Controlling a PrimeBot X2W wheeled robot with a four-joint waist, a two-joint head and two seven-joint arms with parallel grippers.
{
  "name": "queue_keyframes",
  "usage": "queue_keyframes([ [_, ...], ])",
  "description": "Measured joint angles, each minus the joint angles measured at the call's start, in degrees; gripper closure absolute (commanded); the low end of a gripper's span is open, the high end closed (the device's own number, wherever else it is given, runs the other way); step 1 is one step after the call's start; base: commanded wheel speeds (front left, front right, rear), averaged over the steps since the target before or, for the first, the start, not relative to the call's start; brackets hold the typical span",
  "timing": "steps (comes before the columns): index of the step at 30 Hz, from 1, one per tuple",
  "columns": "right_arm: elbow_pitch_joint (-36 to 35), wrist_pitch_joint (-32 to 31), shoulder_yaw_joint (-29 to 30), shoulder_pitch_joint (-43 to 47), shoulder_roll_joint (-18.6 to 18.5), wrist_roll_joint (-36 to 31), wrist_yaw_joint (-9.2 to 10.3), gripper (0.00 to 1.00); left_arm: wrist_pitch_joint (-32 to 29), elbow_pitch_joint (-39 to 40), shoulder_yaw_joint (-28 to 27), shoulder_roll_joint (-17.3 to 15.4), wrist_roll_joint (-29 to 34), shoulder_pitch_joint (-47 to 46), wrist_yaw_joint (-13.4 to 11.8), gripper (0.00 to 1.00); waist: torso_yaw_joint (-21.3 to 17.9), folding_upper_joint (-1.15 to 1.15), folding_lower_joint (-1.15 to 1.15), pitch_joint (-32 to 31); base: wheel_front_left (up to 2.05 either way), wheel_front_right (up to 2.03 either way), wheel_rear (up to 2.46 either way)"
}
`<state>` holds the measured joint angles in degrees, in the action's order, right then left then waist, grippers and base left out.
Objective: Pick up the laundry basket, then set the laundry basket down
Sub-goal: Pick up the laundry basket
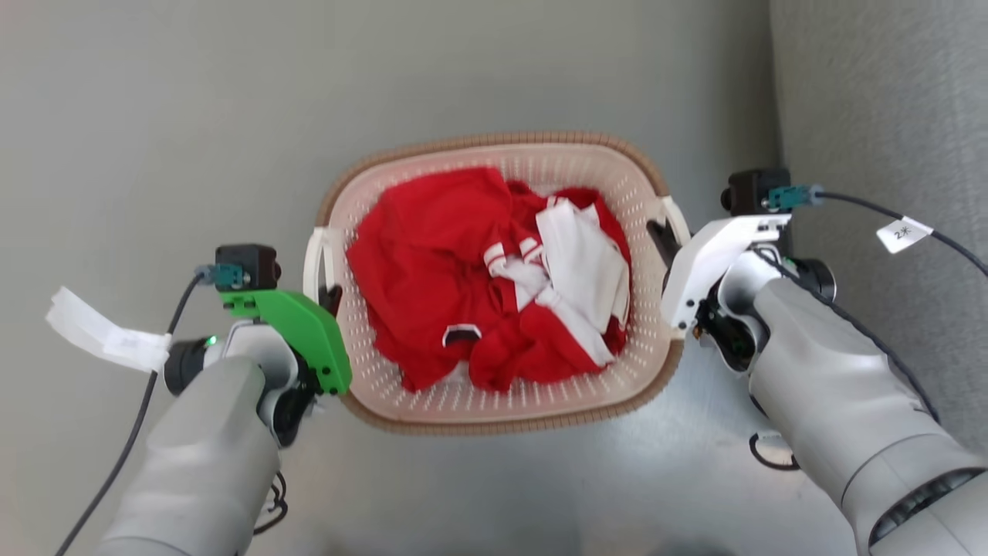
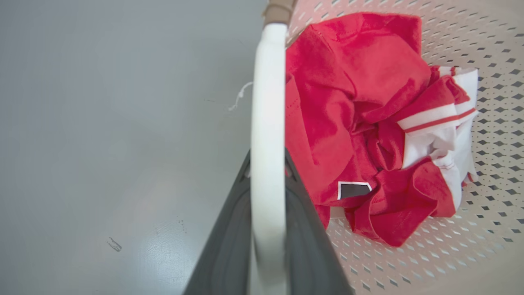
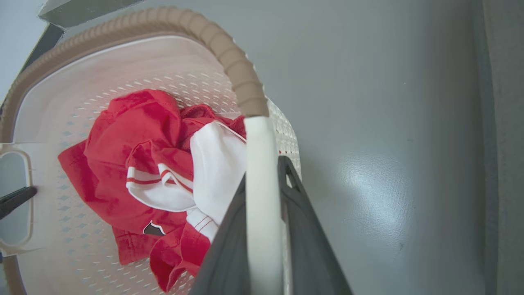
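We see the laundry basket (image 1: 494, 398) on the middle of the grey floor (image 1: 154, 116), between our two arms; we cannot tell whether it rests there or hangs just above. A crumpled red and white shirt (image 1: 448, 262) lies inside. Our left tool (image 1: 330, 297) is closed on the left handle (image 2: 268, 123), the white bar running up between its dark fingers (image 2: 229, 246). Our right tool (image 1: 665, 239) grips the right handle (image 3: 262, 196) the same way.
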<state>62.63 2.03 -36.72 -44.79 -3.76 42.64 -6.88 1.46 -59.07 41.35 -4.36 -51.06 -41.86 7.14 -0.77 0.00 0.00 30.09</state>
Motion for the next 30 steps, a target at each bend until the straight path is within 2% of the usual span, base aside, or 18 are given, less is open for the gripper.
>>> queue_keyframes([
  [20, 2.1, -10.0, -5.3, 8.8, 0.2, 6.7, 0.41, 1.00, -9.6, -1.9, 4.6, 0.3, -5.3, 8.7, 0.0, 1.00, -0.6, 0.00, 0.00, -15.7, 0.00, 0.00, 0.00],
  [30, 2.3, -13.5, -7.4, 13.9, 0.2, 9.2, 0.42, 1.00, -12.2, -2.8, 5.9, 0.5, -7.9, 13.9, 0.0, 1.00, -1.1, 0.00, 0.00, -23.3, 0.00, 0.00, 0.00],
])
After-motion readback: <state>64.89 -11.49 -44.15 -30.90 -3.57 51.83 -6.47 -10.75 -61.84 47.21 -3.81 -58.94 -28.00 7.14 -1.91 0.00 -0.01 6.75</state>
